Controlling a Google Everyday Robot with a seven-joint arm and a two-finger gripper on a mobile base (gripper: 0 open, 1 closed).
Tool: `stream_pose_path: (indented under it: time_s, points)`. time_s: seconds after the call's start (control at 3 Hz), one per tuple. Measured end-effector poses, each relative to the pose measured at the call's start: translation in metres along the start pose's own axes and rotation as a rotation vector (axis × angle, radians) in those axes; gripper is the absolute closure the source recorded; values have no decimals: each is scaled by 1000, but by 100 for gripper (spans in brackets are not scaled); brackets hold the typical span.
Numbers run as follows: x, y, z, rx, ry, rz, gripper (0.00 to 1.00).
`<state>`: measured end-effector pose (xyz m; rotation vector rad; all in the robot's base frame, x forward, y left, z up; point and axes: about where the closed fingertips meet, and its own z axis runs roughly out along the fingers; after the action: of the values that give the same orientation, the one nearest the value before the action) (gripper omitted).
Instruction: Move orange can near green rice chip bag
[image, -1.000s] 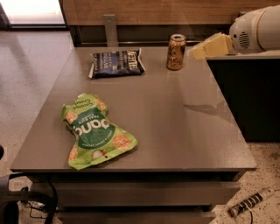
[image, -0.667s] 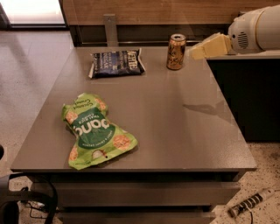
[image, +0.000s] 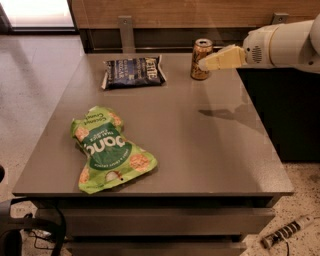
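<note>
the orange can (image: 198, 73) stood far right on the table (image: 210, 150), well apart from the green rice chip bag (image: 111, 150) near left, with the gripper (image: 202, 64) at the can, released or clenched i cannot tell.

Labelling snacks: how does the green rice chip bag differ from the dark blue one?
The green rice chip bag is larger, bright, crumpled and near the front edge; the dark blue chip bag is smaller, flatter, at the back. Both lie on the table. The gripper is by the orange can.
</note>
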<state>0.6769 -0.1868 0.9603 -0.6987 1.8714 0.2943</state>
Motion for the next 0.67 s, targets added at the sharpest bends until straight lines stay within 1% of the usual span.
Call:
stream_pose_path:
  time_s: [0.33,0.67]
  points:
    - [12,-9,62,-63,-122,47,0]
    - [18,-15,92,-94,-177,62,0]
